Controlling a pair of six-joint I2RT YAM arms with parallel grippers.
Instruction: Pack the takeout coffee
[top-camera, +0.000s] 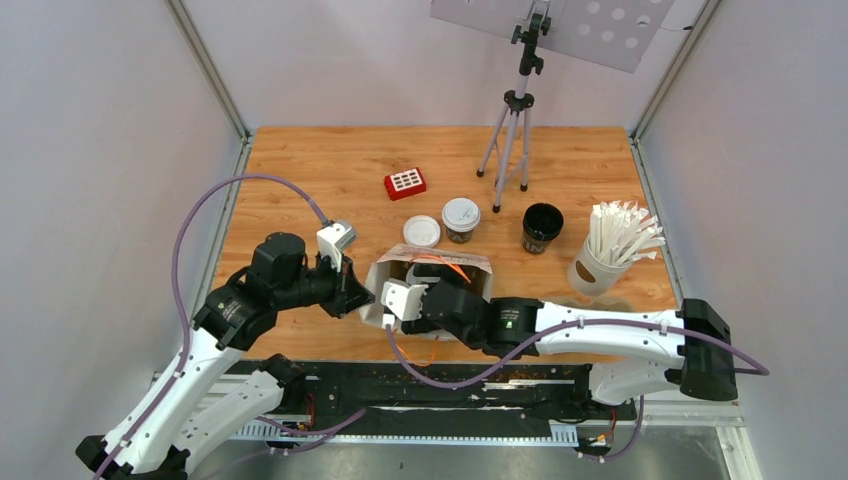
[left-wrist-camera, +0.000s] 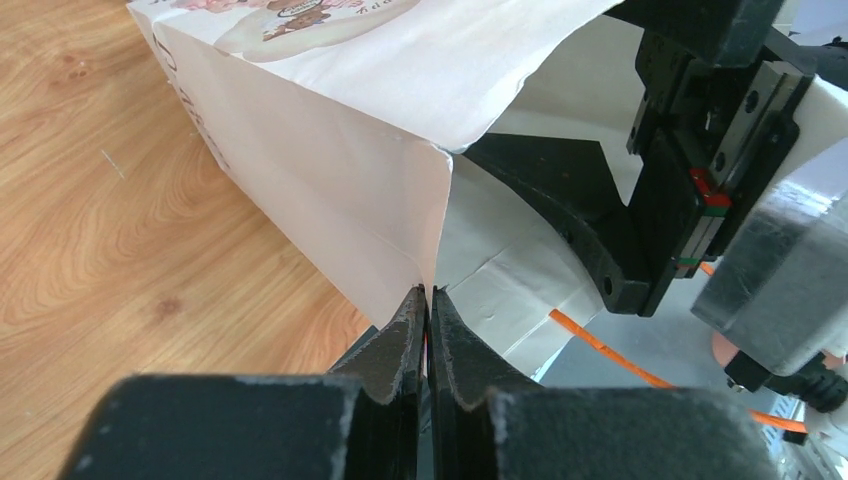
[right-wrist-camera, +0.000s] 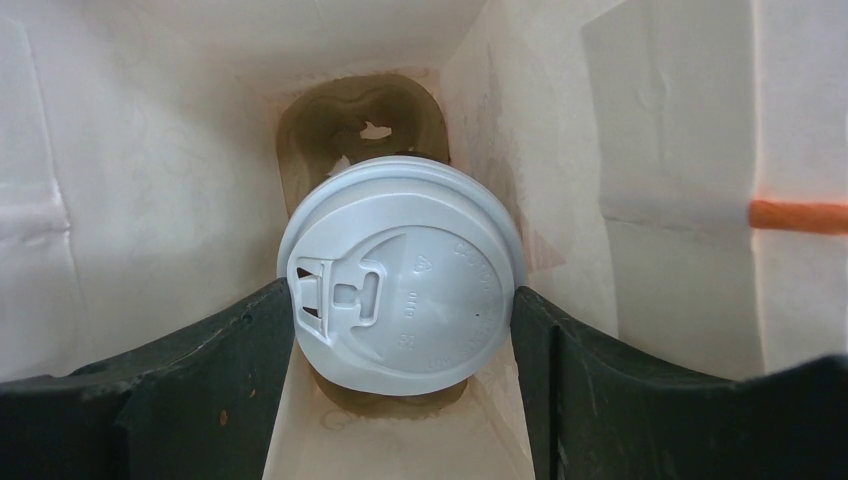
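While the left gripper (left-wrist-camera: 428, 300) pinches the bag (left-wrist-camera: 330, 190) and the right gripper (right-wrist-camera: 400, 300) clasps a cup (right-wrist-camera: 400, 262) inside, straws (top-camera: 622, 232) stand nearby on the wooden table (top-camera: 330, 170).

The flat wooden table (top-camera: 300, 170) is orange-brown with darker grain. The tall white paper bag (left-wrist-camera: 330, 170) bears pink-and-brown print towards 12 o'clock in the left wrist view, and has a thin orange cord handle (left-wrist-camera: 600, 350). Inside, the small takeout coffee cup (right-wrist-camera: 400, 290) shows a plain white lid over a grey-brown moulded cardboard tray (right-wrist-camera: 330, 120). At the bag's 12 o'clock are a small red rectangular box (top-camera: 405, 183) with a white grid and a white-lidded black paper cup (top-camera: 461, 215). At 2 o'clock is an uncovered black paper cup (top-camera: 541, 227).
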